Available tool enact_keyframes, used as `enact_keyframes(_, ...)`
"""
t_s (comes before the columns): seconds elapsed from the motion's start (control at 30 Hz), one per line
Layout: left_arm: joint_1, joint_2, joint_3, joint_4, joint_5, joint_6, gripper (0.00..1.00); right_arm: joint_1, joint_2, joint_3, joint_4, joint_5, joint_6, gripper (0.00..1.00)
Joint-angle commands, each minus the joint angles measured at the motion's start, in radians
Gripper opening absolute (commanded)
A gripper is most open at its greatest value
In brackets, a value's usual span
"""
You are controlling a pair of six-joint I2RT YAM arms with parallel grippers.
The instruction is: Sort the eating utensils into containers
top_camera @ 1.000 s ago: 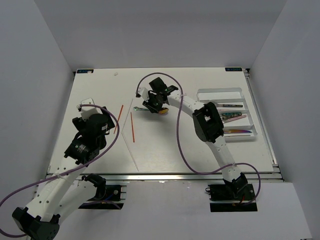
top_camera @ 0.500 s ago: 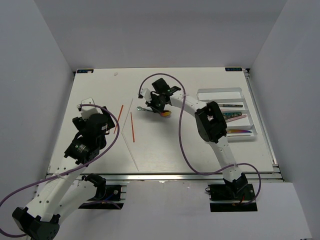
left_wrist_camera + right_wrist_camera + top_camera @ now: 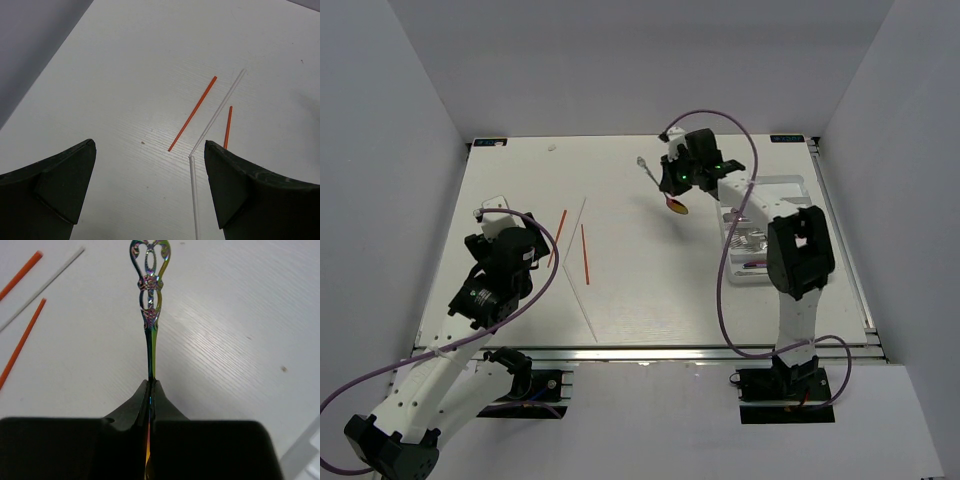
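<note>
Top view. Carrying step, by the look of it: right claw (image 3: 672, 182) clenched on an iridescent spoon (image 3: 674, 204), apparently lifted clear of the tabletop (image 3: 650, 300) at its far side, just left of the white tray (image 3: 782, 181). Right arm stretched long and away from its base, forearm lying across the tray and hiding most of the compartments. Next move, as a judgement: swing rightward over a compartment, line the spoon up with its length, lower, then release. Left arm folded on its own side, left claw (image 3: 493, 212) near two red chopsticks (image 3: 558, 237) and two white chopsticks (image 3: 578, 226) lying loose on the tabletop.

Left wrist view. Left claw (image 3: 150, 150) spread wide and grasping nothing, hanging above the chopsticks; one white chopstick (image 3: 218, 111) and one red chopstick (image 3: 192, 114) side by side, almost parallel.

Right wrist view. Right claw (image 3: 150, 386) pinched tight on the spoon's thin stem, ornate openwork handle (image 3: 150, 285) pointing away; bowl hidden behind the fingers.
</note>
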Motion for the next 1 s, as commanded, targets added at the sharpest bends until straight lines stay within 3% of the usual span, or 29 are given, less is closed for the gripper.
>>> enact_keyframes(0.0,0.006,-0.014,-0.003,0.004,-0.001,0.004,0.98,-0.082,-0.123,-0.112,0.173,0.162,0.366,0.00)
enact_keyframes(0.07,0.006,-0.012,-0.001,0.004,-0.001,0.004,0.98,-0.167,-0.205,-0.187,0.223,0.291,0.603,0.00)
enact_keyframes(0.1,0.006,-0.011,-0.001,0.005,0.001,0.004,0.98,-0.194,-0.234,-0.279,0.233,0.470,0.687,0.00)
enact_keyframes(0.17,0.006,-0.011,0.000,0.004,0.002,0.004,0.98,-0.269,-0.339,-0.390,0.297,0.607,0.922,0.00)
enact_keyframes(0.3,0.006,-0.012,0.000,0.005,0.002,0.004,0.98,-0.334,-0.436,-0.542,0.326,0.880,1.159,0.00)
enact_keyframes(0.4,0.006,-0.012,0.000,0.004,0.002,0.004,0.98,-0.366,-0.422,-0.507,0.221,0.957,1.267,0.00)
enact_keyframes(0.7,0.006,-0.003,-0.001,0.008,0.008,0.005,0.98,-0.413,-0.304,-0.458,0.075,0.990,1.532,0.00)
enact_keyframes(0.9,0.006,0.000,-0.003,0.011,0.007,0.007,0.98,-0.413,-0.269,-0.488,0.119,0.932,1.583,0.00)
enact_keyframes(0.97,0.006,0.003,-0.003,0.013,0.008,0.007,0.98,-0.413,-0.279,-0.516,0.188,0.918,1.562,0.35)
